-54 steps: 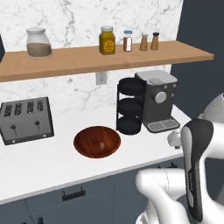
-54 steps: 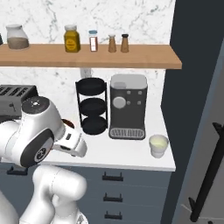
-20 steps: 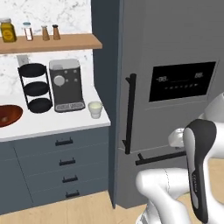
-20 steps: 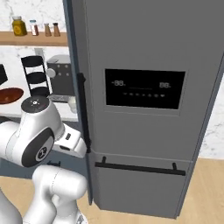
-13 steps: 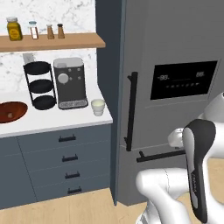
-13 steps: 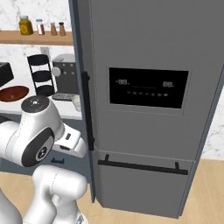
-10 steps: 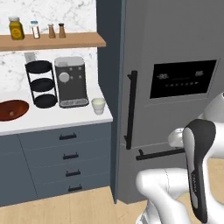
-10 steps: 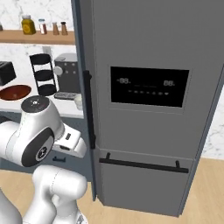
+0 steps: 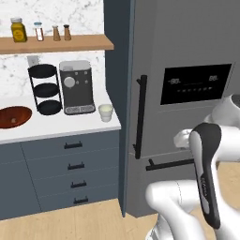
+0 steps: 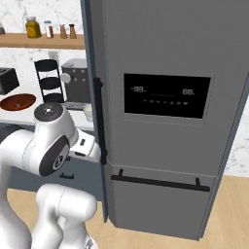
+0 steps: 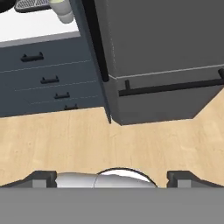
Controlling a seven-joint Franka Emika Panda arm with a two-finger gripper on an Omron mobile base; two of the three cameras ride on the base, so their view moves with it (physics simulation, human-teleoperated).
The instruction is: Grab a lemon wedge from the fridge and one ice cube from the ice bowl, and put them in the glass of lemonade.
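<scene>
The fridge (image 9: pixel 187 56) is a tall grey cabinet with a black display panel; its doors are shut, so the lemon wedge is hidden. A black bar handle (image 10: pixel 99 121) runs down the door's left edge. The glass of lemonade (image 9: pixel 106 112) stands on the white counter's right end, by the fridge, and also appears as the glass of lemonade (image 11: pixel 61 8) in the hand view. The ice bowl (image 9: pixel 14 117) lies far left on the counter; an ice cube can be made out in it. My gripper (image 11: pixel 113 179) is open and empty, held low over the wooden floor before the fridge (image 11: pixel 166 39).
A black three-tier rack (image 9: pixel 44 89) and a coffee machine (image 9: pixel 77 86) stand at the back of the counter under a wooden shelf (image 9: pixel 56 43) of jars. A toaster (image 10: pixel 7 80) sits far left. Dark blue drawers (image 11: pixel 43 78) run below the counter. A lower horizontal handle (image 10: pixel 155 182) crosses the fridge.
The whole picture has slid left: the base has driven right along the counter, so the fridge now fills more of each base view. The arm's pose relative to the base has changed slightly.
</scene>
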